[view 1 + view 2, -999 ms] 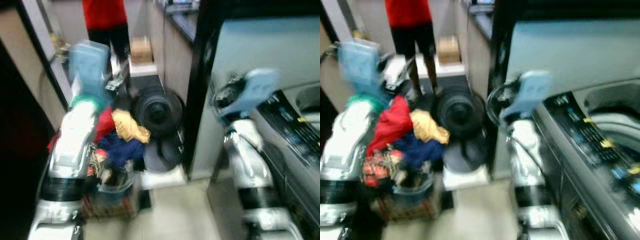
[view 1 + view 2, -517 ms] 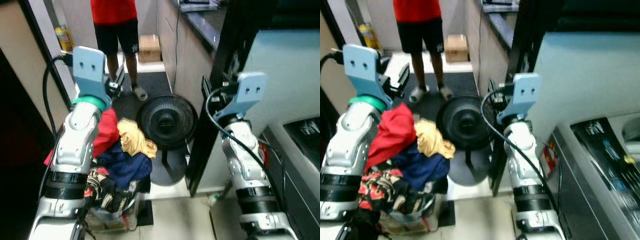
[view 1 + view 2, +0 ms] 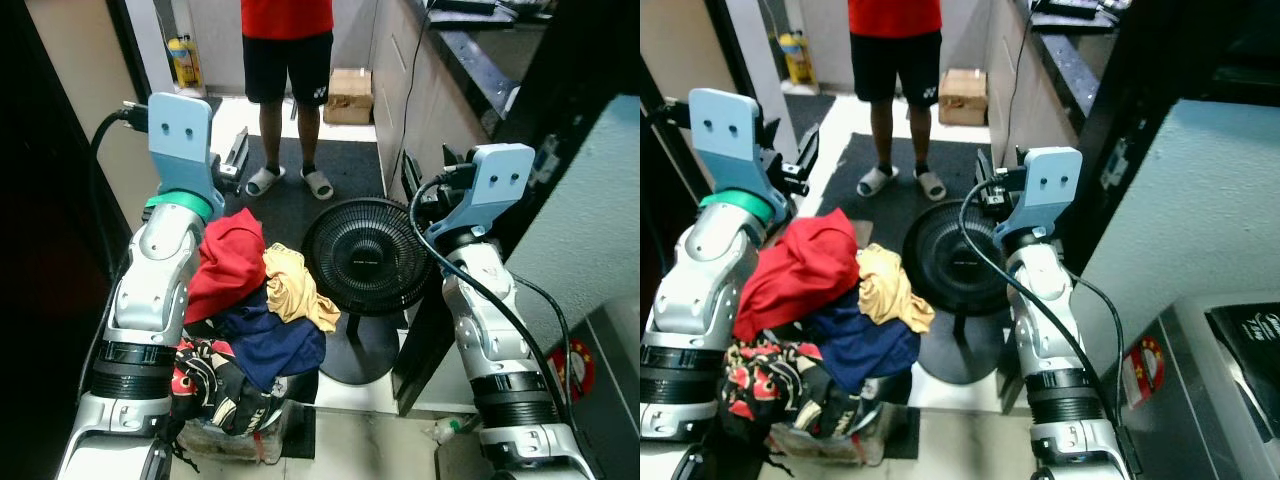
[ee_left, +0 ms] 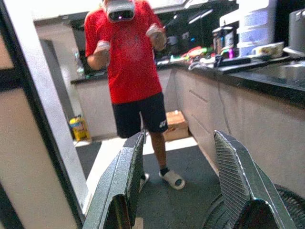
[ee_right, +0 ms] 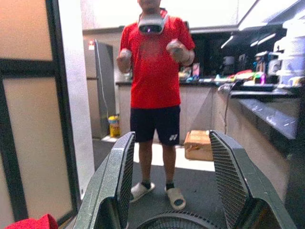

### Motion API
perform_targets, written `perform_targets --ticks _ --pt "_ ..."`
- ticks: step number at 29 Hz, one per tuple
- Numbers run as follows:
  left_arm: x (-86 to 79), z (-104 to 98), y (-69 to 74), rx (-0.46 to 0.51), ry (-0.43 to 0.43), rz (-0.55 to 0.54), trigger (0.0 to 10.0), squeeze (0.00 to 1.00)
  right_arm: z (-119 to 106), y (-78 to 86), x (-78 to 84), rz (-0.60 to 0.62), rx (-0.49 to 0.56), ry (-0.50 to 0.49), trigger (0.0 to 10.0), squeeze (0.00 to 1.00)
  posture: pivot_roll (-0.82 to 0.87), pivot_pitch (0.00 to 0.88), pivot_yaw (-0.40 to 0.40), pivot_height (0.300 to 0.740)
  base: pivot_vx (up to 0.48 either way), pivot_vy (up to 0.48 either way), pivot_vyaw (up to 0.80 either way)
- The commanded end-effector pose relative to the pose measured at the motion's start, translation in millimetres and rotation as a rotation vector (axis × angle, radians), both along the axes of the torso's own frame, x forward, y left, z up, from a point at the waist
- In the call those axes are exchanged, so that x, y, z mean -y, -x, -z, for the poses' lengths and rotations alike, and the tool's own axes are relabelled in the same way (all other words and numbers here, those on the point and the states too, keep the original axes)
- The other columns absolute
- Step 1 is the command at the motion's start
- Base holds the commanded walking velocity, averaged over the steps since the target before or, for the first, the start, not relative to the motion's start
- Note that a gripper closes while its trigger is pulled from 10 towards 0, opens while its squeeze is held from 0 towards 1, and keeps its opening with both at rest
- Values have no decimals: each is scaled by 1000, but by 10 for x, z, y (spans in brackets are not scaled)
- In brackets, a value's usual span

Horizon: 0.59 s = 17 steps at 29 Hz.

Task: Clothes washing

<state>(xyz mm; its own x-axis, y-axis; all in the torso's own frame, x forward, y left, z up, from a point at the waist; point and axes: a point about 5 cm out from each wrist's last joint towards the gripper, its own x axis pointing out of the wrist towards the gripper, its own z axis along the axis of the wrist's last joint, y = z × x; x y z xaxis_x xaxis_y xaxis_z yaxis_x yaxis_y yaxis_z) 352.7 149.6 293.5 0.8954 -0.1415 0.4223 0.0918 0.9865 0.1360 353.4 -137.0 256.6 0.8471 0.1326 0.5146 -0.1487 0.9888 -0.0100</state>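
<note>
Turning away from the washer, my view now centres the clothes heap (image 3: pixel 250 310) beside the fan (image 3: pixel 365 255); left gripper (image 4: pixel 178 186) and right gripper (image 5: pixel 174 183) hover spread and empty, so picking comes next.

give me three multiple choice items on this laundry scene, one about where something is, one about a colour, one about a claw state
1. Where is the black floor fan?
A. between the two arms, right of the clothes pile
B. on the counter
C. behind the person

2. What colour is the garment on top of the pile?
A. green
B. red
C. white

3. How are the claws?
A. both open, holding nothing
B. both shut on clothes
C. left shut on the fan

Key: 1 A, the black floor fan stands on the floor beside the clothes pile, in front of the person. 2 B, the red garment lies uppermost. 3 A, the left claw and right claw each show fingers apart with nothing between.
</note>
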Motion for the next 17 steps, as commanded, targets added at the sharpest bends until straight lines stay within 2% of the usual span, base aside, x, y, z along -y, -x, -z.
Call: perform_targets --ticks 1,3,4,5,6,8,9,10,12,15,17 --pt "12 67 2 -20 -23 4 10000 0 58 15 38 17 -12 -12 10000 0 31 0 68 740 0 0 0" --pt "12 67 2 -20 -23 4 10000 0 58 15 38 17 -12 -12 10000 0 31 0 68 740 0 0 0" --pt "64 157 10 -48 -52 51 10000 0 148 10 93 60 -37 -10 10000 0 35 0 66 740 0 0 0" --pt "64 157 10 -48 -52 51 10000 0 148 10 93 60 -37 -10 10000 0 35 0 66 740 0 0 0" --pt "118 299 21 -89 -69 102 10000 0 288 13 165 116 -78 17 10000 0 29 0 72 740 0 0 0" --pt "118 299 21 -89 -69 102 10000 0 288 13 165 116 -78 17 10000 0 29 0 72 740 0 0 0" --pt "159 473 25 -146 -44 142 10000 0 441 34 233 155 -122 45 10000 0 8 0 72 740 0 0 0" --pt "159 473 25 -146 -44 142 10000 0 441 34 233 155 -122 45 10000 0 8 0 72 740 0 0 0" --pt "235 736 38 -223 8 180 10000 0 626 67 348 198 -176 85 10000 0 -15 3 60 740 0 0 0" --pt "235 736 38 -223 8 180 10000 0 626 67 348 198 -176 85 10000 0 -15 3 60 740 0 0 0" --pt "254 805 43 -240 21 180 10000 0 655 74 381 205 -187 87 10000 0 -16 2 59 740 0 0 0"
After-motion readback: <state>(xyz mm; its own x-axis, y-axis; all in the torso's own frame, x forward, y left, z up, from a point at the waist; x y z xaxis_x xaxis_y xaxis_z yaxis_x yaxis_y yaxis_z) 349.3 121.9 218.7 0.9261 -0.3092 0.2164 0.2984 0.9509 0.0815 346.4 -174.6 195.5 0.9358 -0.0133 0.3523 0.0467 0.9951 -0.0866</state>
